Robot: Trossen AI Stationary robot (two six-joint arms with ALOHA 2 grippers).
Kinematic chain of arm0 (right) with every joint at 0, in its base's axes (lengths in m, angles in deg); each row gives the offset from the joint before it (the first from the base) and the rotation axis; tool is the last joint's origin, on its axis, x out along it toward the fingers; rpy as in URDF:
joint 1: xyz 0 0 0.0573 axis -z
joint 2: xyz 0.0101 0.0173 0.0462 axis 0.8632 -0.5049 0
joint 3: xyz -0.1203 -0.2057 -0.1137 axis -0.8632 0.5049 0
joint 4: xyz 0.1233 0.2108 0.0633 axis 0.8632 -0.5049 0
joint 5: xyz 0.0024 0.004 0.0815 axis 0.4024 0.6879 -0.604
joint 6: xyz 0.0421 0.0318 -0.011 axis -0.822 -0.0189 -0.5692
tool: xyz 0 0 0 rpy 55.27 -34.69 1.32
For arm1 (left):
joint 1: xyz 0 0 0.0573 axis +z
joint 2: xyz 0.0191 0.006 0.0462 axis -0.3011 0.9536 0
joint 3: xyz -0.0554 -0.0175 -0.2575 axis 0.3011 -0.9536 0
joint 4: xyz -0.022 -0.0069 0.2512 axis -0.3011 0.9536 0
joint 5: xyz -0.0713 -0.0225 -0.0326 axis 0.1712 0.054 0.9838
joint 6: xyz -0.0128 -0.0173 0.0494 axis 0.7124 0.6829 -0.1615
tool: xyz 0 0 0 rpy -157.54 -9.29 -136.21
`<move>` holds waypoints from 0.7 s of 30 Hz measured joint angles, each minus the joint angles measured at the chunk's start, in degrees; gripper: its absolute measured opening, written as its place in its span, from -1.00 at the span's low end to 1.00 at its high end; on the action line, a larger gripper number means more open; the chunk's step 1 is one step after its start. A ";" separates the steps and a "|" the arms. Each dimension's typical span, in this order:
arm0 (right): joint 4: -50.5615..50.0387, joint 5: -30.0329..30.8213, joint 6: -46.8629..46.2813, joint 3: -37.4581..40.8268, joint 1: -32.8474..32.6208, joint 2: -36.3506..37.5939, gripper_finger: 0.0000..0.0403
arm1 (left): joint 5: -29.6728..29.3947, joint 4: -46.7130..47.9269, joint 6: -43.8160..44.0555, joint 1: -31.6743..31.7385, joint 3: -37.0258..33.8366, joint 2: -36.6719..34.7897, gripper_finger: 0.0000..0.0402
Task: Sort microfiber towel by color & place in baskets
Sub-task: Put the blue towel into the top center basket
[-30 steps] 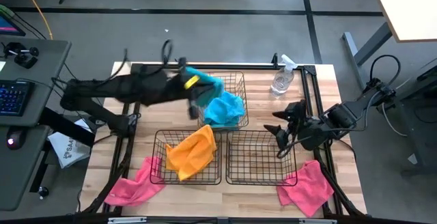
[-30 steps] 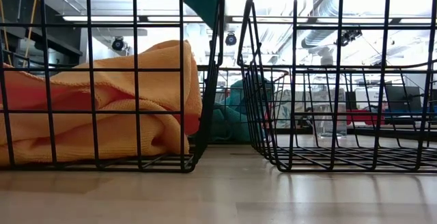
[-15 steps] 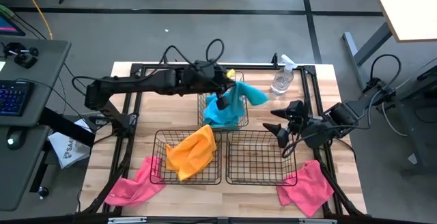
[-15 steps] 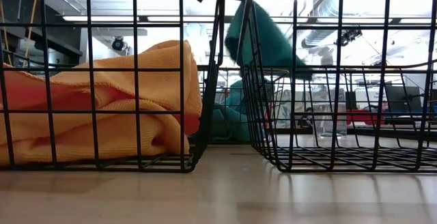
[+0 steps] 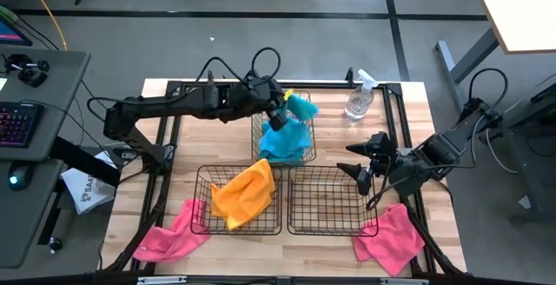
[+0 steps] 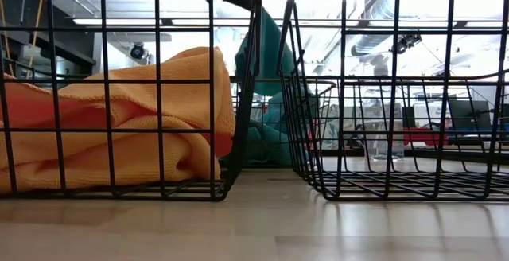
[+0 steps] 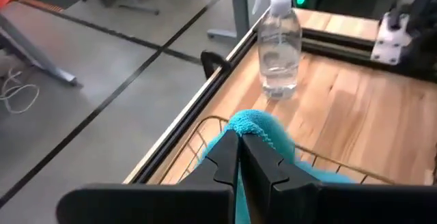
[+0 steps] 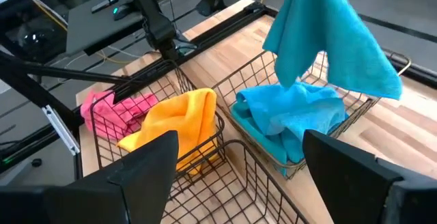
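The table (image 5: 287, 241) has a light wood plank top set in a black frame (image 5: 261, 83). The floor (image 5: 261, 46) around it is grey, smooth, crossed by dark seam lines (image 5: 393, 11). Off the table's left edge stands a grey desk (image 5: 52, 102) carrying a keyboard (image 5: 16, 124). A yellow cable (image 5: 48, 11) runs over the floor beyond that desk. Past the far right corner sits a pale tabletop (image 5: 517, 11) on a grey metal leg (image 5: 447, 63). In the low view, fluorescent strips (image 6: 127, 21) and exposed ducts (image 6: 374, 42) line the ceiling.
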 joint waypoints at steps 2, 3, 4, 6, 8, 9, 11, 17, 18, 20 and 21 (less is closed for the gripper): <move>0.10 0.96 -0.02 0.00 -0.52 0.00 0.53 | -1.67 1.48 0.12 -0.36 0.00 0.23 -1.00; 0.14 1.12 0.00 0.00 -0.74 0.00 0.53 | -2.82 2.35 0.56 -0.54 0.00 0.31 -1.00; 0.12 1.25 -0.02 0.00 -0.95 0.00 0.53 | -4.22 3.28 1.44 -0.64 0.00 0.37 -1.00; 0.16 1.51 -0.09 0.00 -1.28 0.00 0.53 | -6.79 5.17 3.99 -0.68 0.00 0.40 -1.00; 0.28 1.54 -0.12 0.00 -1.65 0.00 0.53 | -8.66 6.78 7.11 -0.64 0.00 0.38 -1.00; 0.35 1.64 -0.13 0.00 -1.78 0.00 0.53 | -9.16 7.63 8.65 -0.64 0.00 0.56 -1.00; 0.43 2.28 -0.16 0.00 -2.15 0.00 0.53 | -9.89 9.15 11.75 -0.52 0.00 1.26 -1.00; 0.56 4.49 -1.35 0.00 -3.64 0.00 0.53 | -10.02 7.36 23.73 -0.73 -8.03 2.26 -1.00; 0.56 4.68 -1.51 0.00 -3.91 0.00 0.53 | -9.82 6.99 26.66 -0.89 -10.17 2.28 -1.00; 0.56 5.40 -1.53 0.00 -4.50 0.00 0.53 | -8.96 5.88 32.31 -1.12 -14.03 2.32 -1.00; 0.56 5.99 -1.52 0.00 -4.72 0.00 0.53 | -8.34 5.09 35.21 -1.18 -15.73 2.32 -1.00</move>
